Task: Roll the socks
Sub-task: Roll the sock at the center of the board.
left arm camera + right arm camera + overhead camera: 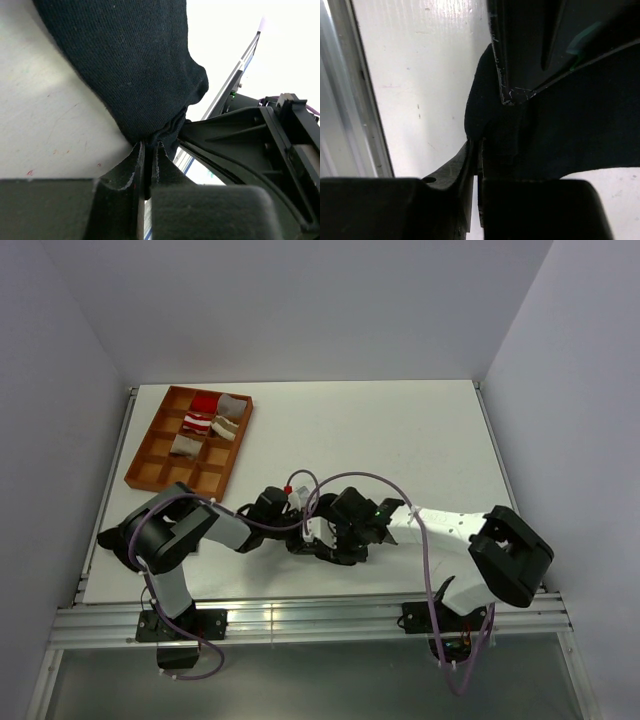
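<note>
Pinching a bunched edge of the black sock (130,65), the left gripper (150,152) has its two fingers pressed together on the cloth at the lower middle of its wrist view. The rest of the sock spreads over the upper left of that frame, across the white table (45,125). The right gripper (476,150) is likewise clenched on the same sock, its fingers meeting on a dark fold at the lower middle of the right wrist view, while a finger of the left gripper reaches in from the top of that frame and lies over the fabric. From above, both arms meet at the lower centre of the table, the grippers just beside each other with the sock between them, hard to make out against the black hardware. Well apart, at the upper left, an orange-brown compartment tray (148,458) holds several fabric bundles (203,420), some striped red and white, in its upper cells.
</note>
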Robot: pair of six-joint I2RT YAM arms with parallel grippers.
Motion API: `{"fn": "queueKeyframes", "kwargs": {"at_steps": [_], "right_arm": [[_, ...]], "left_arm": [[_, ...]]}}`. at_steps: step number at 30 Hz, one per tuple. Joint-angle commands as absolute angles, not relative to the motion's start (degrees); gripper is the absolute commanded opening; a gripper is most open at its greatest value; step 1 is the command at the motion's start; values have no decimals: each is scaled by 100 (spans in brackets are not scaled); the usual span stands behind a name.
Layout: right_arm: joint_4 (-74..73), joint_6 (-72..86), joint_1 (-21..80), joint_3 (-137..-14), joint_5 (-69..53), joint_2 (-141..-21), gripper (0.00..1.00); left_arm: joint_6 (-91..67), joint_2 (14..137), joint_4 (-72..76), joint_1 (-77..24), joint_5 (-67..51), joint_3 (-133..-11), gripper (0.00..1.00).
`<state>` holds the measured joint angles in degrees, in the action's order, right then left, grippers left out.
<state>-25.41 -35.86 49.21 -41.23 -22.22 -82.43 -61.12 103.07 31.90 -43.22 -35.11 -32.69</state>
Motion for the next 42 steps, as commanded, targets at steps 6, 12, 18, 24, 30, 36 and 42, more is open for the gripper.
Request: {"fn": "queueKeyframes", "kwargs": {"at_steps": [6, 12, 18, 24, 30, 36, 42], "right_arm": [[-4117, -4103, 4088, -5307, -3566, -9060, 4], [-5307, -4421, 3402, -6318, -4394, -9975, 5], [-5774, -4299, 3200, -6846, -4623, -10704, 4], [-5371, -3614, 3155, -7013, -4141, -11047, 4], [-5221, -3165, 3129, -7163, -3876, -11416, 4], [-5449, -3085, 3032, -7427, -3867, -11786, 3], [-5862, -3067, 2988, -7690, -3938, -11953, 3]], "left_arm": [[-5608, 10107, 2444, -4403, -2796, -3093, 9], [-5397, 10204, 2181, -4474, -2576, -3252, 7], [-5098, 9739, 1890, -4711, -2084, -3261, 20], [-4922, 9554, 1828, -4781, -1872, -3200, 30], [-4860, 9116, 2118, -4834, -1460, -2866, 38], [-4957, 8500, 2786, -4843, -1038, -2321, 41], [-4825, 7623, 2733, -5184, -27, -1996, 40]]}}
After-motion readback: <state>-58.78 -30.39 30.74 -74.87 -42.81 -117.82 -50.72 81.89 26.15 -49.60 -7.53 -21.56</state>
